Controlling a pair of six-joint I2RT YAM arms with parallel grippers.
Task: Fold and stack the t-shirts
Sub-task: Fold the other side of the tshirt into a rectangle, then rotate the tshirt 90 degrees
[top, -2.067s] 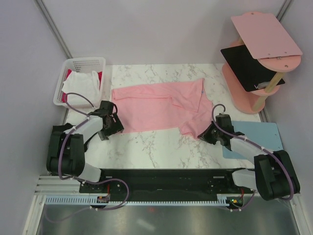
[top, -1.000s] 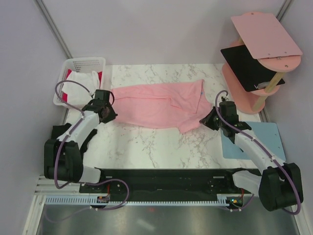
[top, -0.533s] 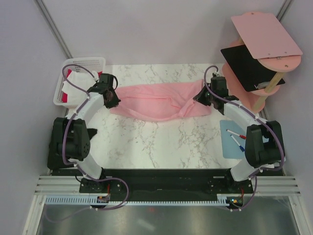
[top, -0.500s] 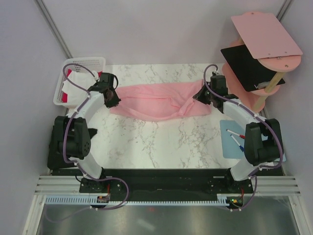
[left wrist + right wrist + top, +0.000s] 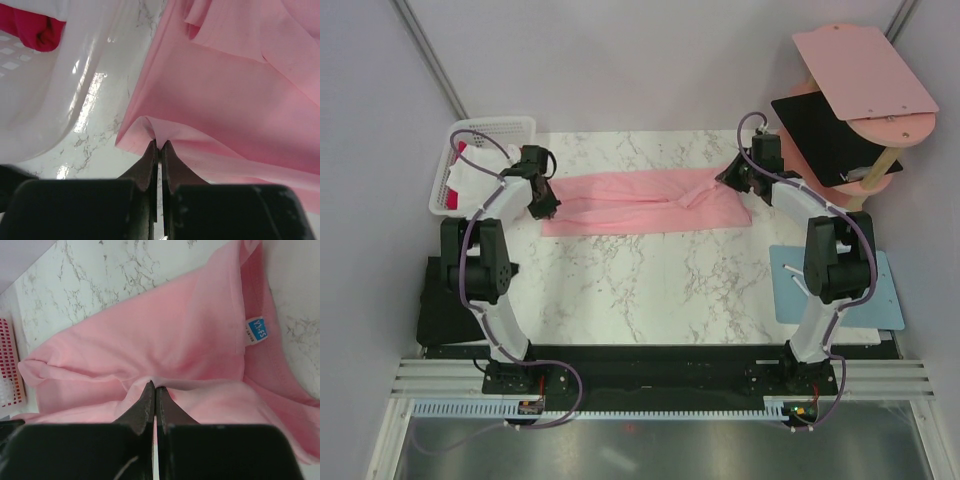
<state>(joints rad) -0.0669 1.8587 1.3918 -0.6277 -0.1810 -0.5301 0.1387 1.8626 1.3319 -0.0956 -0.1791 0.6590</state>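
Observation:
A light pink t-shirt (image 5: pixel 640 203) lies folded lengthwise into a long band across the far half of the marble table. My left gripper (image 5: pixel 546 203) is shut on the cloth's left edge (image 5: pixel 150 131), pinching a small fold. At the band's right end my right gripper (image 5: pixel 734 178) is shut on another fold of the same pink shirt (image 5: pixel 165 340), whose blue size tag (image 5: pixel 256 330) faces up. White and red t-shirts (image 5: pixel 470 175) lie bunched in the white basket (image 5: pixel 495 127) at the far left. A black board rests on the pink shelf.
The pink shelf stand (image 5: pixel 865 70) rises at the far right corner. A light blue mat (image 5: pixel 880 290) lies at the right near side with pens on it. Grey walls close in on both sides; the basket wall (image 5: pixel 55 95) is right beside my left gripper.
Both grippers have carried the shirt's near edge away from the bases to the far side, folding it over into a narrow band. Both arms now stretch far out.

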